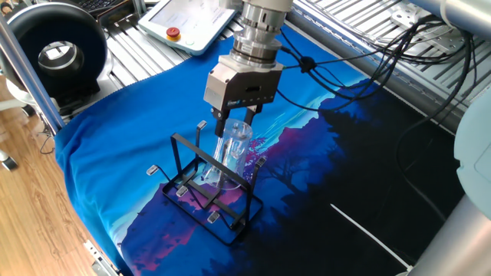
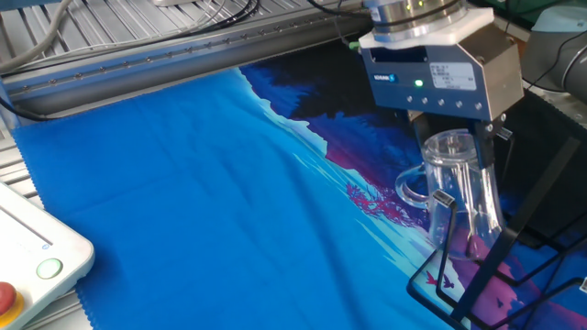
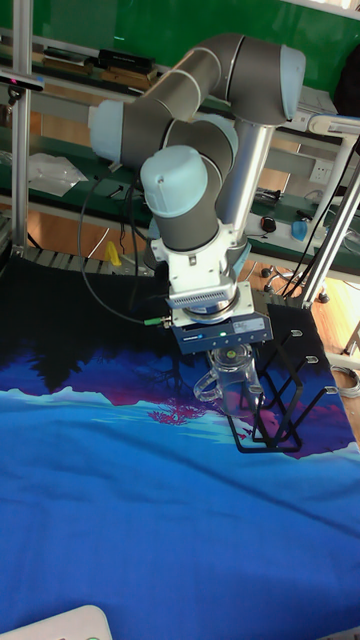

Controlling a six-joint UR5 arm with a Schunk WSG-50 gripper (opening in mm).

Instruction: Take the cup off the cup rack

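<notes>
The gripper (image 1: 234, 123) is clamped on the upper part of the cup (image 2: 460, 188), its 2 fingers closed against the glass. Between and below the jaws the cup is held upside down over the cup rack (image 1: 211, 192), its handle (image 2: 411, 188) turned aside; contact with the pegs cannot be judged
</notes>
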